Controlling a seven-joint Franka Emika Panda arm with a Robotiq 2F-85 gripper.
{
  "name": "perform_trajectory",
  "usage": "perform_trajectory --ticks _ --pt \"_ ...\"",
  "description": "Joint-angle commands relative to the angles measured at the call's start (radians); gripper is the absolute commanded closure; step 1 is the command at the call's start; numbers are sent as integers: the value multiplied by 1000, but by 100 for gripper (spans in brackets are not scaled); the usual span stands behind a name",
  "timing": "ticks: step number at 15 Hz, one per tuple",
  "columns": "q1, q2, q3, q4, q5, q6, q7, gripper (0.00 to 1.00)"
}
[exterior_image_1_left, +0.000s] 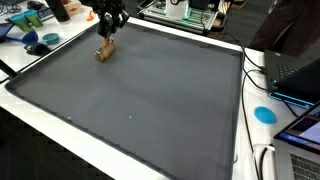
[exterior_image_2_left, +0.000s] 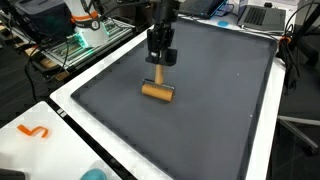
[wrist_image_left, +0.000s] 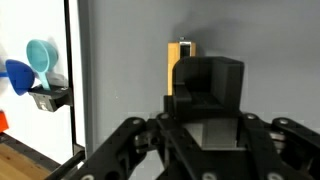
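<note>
The small pale-brown wooden roller (exterior_image_2_left: 157, 92) looks like bare, unvarnished wood. Its barrel is smooth with a dull, dry finish, and its thin handle seems to be the same light wood. The large dark grey mat (exterior_image_2_left: 220, 110) under it is matt and finely textured, like rubber or dense fabric, and shows almost no reflection. The white bench (exterior_image_1_left: 30, 135) bordering the mat is smooth and faintly glossy, like laminate. The black jaws look like hard matt plastic with a slight sheen along their edges. In the wrist view, the teal and blue scoops (wrist_image_left: 35, 62) look like smooth, shiny plastic.
</note>
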Motion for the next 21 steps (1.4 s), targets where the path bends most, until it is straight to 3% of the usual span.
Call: perform_trajectory --ticks 1,6,21 --pt "-11 48 -13 5 -31 -27 22 76" --pt "-10 54 -13 18 -22 -45 16 76" --pt "16 11 82 -27 225 -34 -234 76"
